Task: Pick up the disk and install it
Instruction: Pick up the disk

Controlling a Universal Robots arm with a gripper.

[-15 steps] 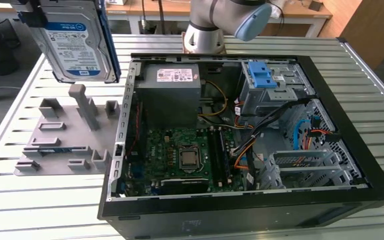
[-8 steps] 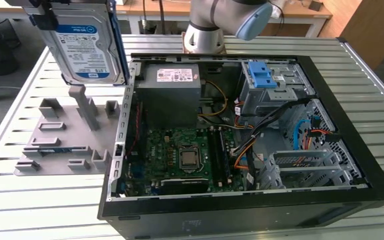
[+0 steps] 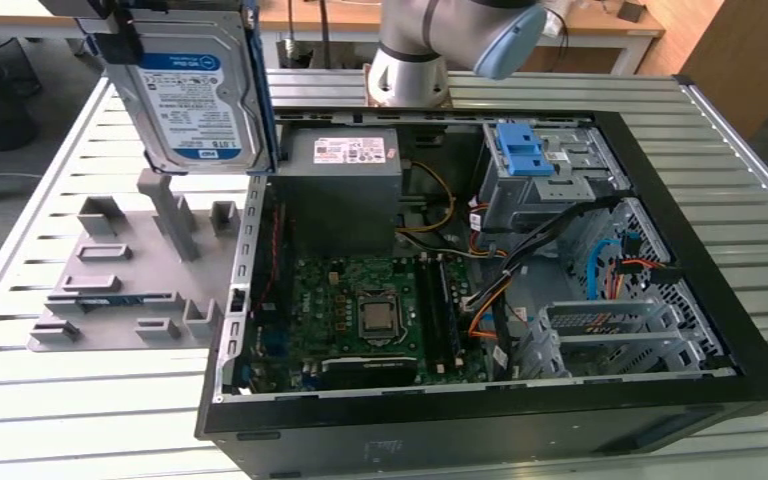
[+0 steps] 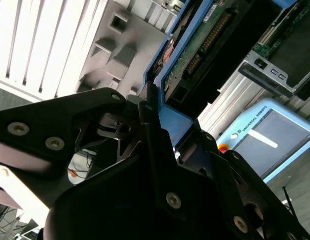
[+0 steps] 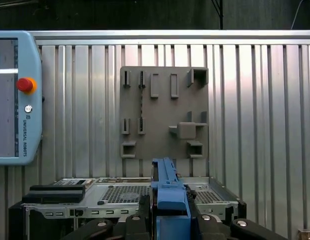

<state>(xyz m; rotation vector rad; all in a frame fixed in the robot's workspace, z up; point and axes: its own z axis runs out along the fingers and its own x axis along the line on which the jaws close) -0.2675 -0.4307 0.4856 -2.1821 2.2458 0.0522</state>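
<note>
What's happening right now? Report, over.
Gripper shut on the disk. Disk aloft, upright, near grey holder plate and open computer case. Not yet installed.

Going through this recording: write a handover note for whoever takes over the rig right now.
Gripper: shut on the disk, gripping its blue frame.
Disk: held up off the table, near the edge of the open computer case that faces the grey fixture board.
Done: the disk is picked up.
Left: installation; the disk is not yet in the case.
</note>
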